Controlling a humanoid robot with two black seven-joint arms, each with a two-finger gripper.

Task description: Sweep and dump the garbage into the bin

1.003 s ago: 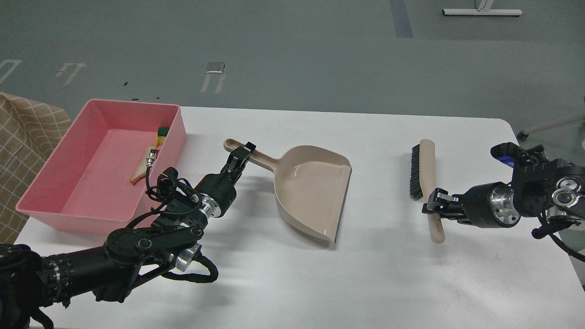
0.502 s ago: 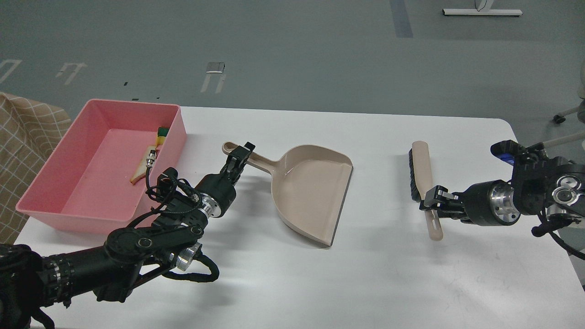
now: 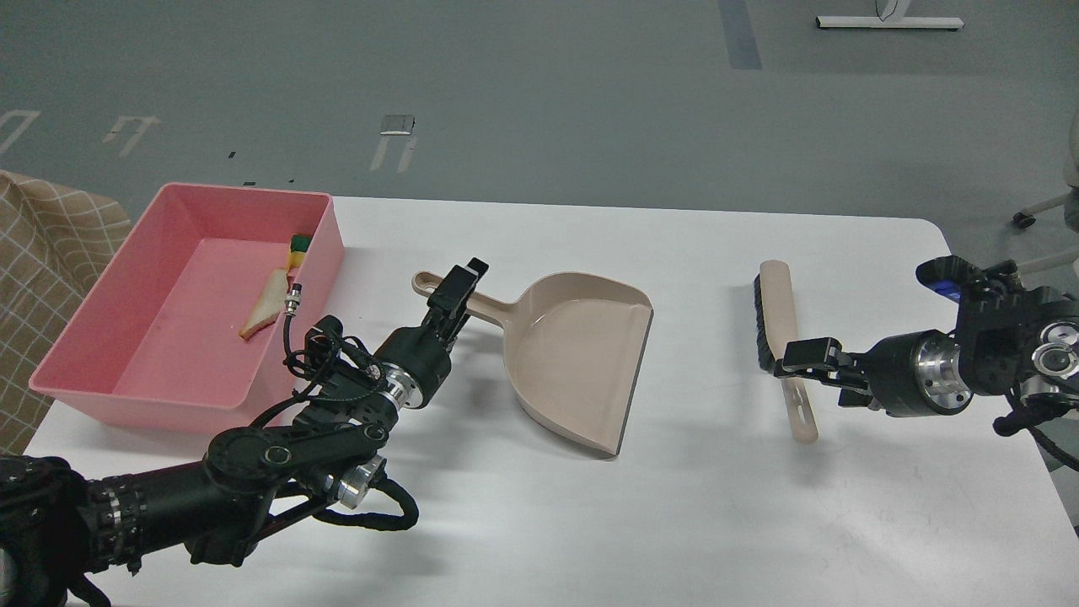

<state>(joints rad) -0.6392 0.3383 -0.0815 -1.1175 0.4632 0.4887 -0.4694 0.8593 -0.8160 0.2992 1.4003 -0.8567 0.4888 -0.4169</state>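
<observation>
The pink bin [image 3: 101, 291] stands at the table's left end. In it lie the white bread slice [image 3: 265, 305] and the yellow sponge piece with green backing [image 3: 297, 245], against the right wall. The beige dustpan [image 3: 582, 362] lies flat on the table, its handle pointing left toward the bin. My left gripper [image 3: 459, 283] is just over that handle, jaws parted, holding nothing. The brush [image 3: 780, 324] lies on the table at the right, bristles facing left. My right gripper [image 3: 798, 361] hovers over the brush handle, open.
The white table [image 3: 691, 523] ends at a rounded corner at the far right. A checked beige cloth [image 3: 42, 253] hangs to the left of the bin. Grey floor lies beyond the far edge.
Both tools were set down on the table. My left gripper let go of the dustpan handle and moved slightly to the right. My right gripper opened over the brush handle and drew back slightly.
</observation>
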